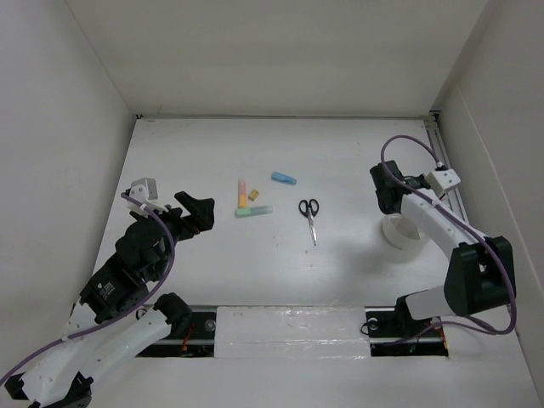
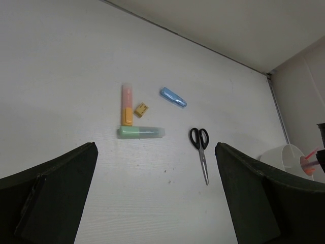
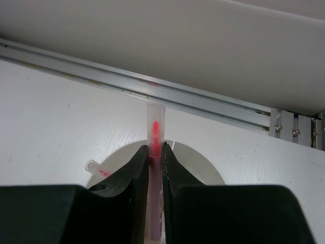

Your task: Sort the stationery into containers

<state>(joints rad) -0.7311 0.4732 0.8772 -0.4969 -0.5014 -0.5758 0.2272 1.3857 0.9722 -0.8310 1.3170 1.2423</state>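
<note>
While a slim, translucent pink pen [image 3: 155, 119] is clamped by the right end effector [image 3: 155, 152] over the round white plastic cup [image 3: 200, 163], the left end effector [image 2: 156, 152] is held spread wide.

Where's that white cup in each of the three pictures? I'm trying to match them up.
Top external: white cup right of centre, partly under the right arm.
Left wrist: far right edge, beyond the scissors.
Right wrist: bottom centre, behind the right gripper.
Shared landmark: the pink pen, at the cup in both wrist views.
</note>
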